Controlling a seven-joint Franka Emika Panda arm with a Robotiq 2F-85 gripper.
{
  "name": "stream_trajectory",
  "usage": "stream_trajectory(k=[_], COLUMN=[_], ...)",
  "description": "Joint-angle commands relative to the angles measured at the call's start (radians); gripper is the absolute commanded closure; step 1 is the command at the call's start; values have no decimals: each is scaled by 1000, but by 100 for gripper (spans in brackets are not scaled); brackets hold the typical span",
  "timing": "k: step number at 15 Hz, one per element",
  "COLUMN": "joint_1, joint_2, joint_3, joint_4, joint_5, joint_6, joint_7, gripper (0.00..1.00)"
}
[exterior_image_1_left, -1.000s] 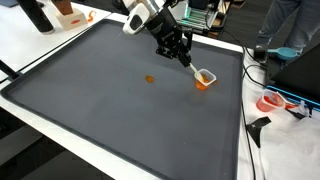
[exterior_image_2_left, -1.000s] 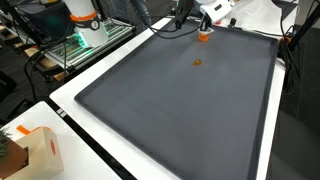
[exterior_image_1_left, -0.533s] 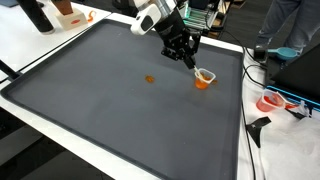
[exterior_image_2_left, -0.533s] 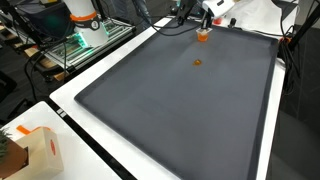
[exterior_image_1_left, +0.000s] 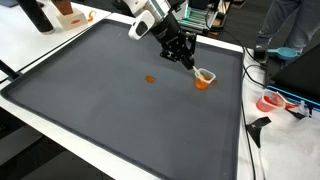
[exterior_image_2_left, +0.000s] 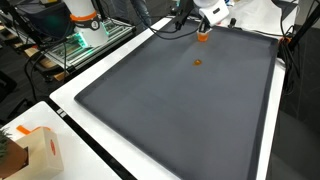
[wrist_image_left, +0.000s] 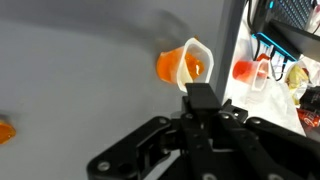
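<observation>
End effector (exterior_image_1_left: 183, 58): fingers drawn nearly together in the wrist view (wrist_image_left: 202, 100), a small gap between the tips. Thin pale strip (exterior_image_1_left: 193, 68) from the tips down to the cup rim in an exterior view; grip on it not resolvable.

Orange cup (exterior_image_1_left: 204, 80): on the dark mat (exterior_image_1_left: 100, 110), far right part, close to the mat's far edge; same place in both exterior views (exterior_image_2_left: 203, 37). Pale inside, something orange within, seen in the wrist view (wrist_image_left: 183, 65). Just right of and below the fingertips; contact with the fingers themselves not seen.

Small orange piece (exterior_image_1_left: 151, 78): flat on the mat, left of the cup, well apart from it (exterior_image_2_left: 197, 62); at the left edge of the wrist view (wrist_image_left: 4, 130).

Mat spread over the white desk (exterior_image_1_left: 40, 118). Cardboard box (exterior_image_2_left: 40, 150) at the near left desk corner.
</observation>
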Motion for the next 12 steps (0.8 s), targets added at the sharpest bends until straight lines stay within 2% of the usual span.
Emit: stream_trajectory(k=[1,12], joint_1=[-54,-85], joint_2=[21,85], joint_3=[19,-12], joint_4=[-8,1], joint_5=[97,251], joint_6=[-48,-193], joint_7=[-92,-214], gripper=[97,97])
